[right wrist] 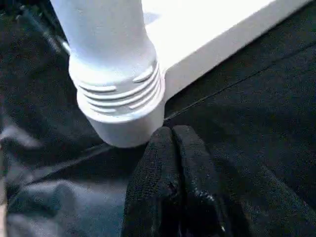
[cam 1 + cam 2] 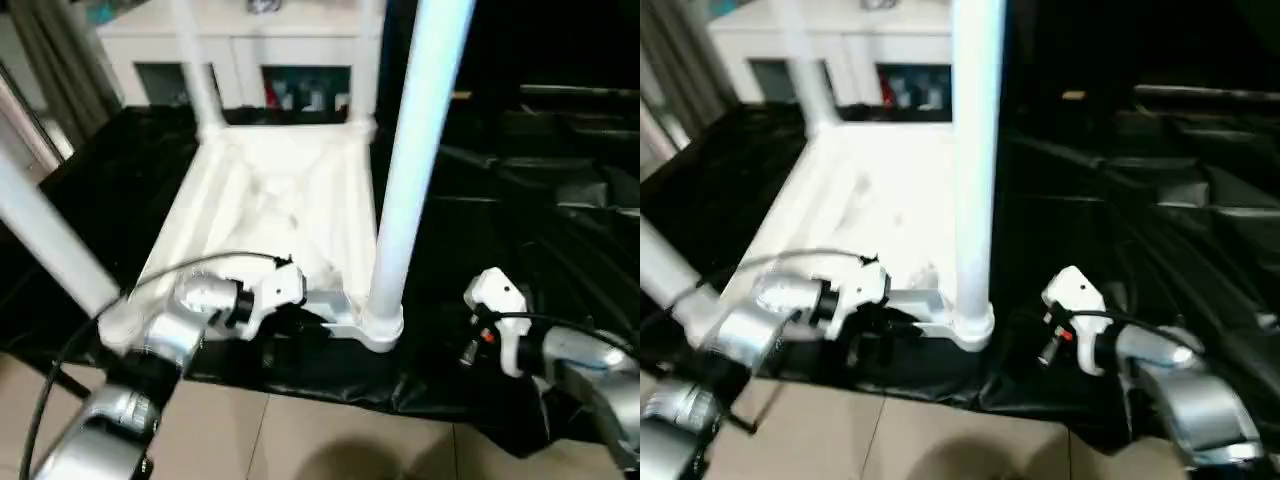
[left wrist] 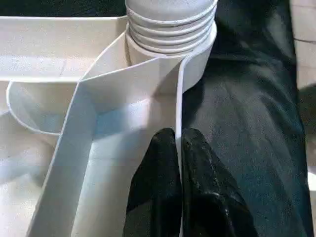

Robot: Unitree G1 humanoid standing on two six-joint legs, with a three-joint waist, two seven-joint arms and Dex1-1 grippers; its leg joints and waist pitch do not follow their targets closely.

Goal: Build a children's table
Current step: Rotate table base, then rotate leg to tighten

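Observation:
The children's table top [image 2: 270, 200] lies upside down on black cloth, ribbed underside up. A white leg [image 2: 415, 150] stands upright in the near right corner socket [image 2: 380, 325]. Another leg [image 2: 50, 240] rises at the near left, and two more [image 2: 195, 70] stand at the far corners. My left gripper [image 3: 178, 143] is shut on the thin rim of the top [image 3: 179, 98], just short of the near right socket [image 3: 170, 44]. My right gripper [image 1: 172, 133] is shut with nothing in it, its tips right at the foot of that socket [image 1: 118, 108] from the outer side.
A white cabinet with glass doors [image 2: 250, 50] stands behind the table. Black crumpled cloth [image 2: 520, 200] spreads to the right and under the top. Tiled floor [image 2: 300, 440] begins just before the cloth's near edge.

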